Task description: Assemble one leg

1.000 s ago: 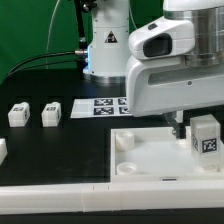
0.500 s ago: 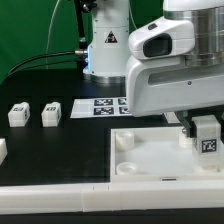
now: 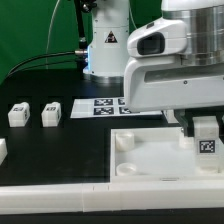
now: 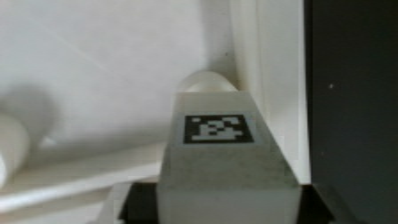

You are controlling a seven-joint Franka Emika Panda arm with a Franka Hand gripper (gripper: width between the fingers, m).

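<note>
My gripper (image 3: 206, 128) is shut on a white leg (image 3: 207, 139) with a square marker tag and holds it upright over the near right corner of the large white panel (image 3: 150, 160). In the wrist view the leg (image 4: 221, 150) fills the middle, its tip at a round corner socket (image 4: 208, 82) of the panel (image 4: 89, 60); dark fingers (image 4: 146, 204) press on both its sides. Two more legs (image 3: 18, 115) (image 3: 51, 113) lie on the black table at the exterior view's left.
The marker board (image 3: 100, 106) lies behind the panel near the arm's base (image 3: 105, 50). A white rail (image 3: 60, 193) runs along the table's front edge. A white part (image 3: 2, 152) shows at the left edge.
The gripper has closed on the leg over the panel's near right corner. The two loose legs have not moved.
</note>
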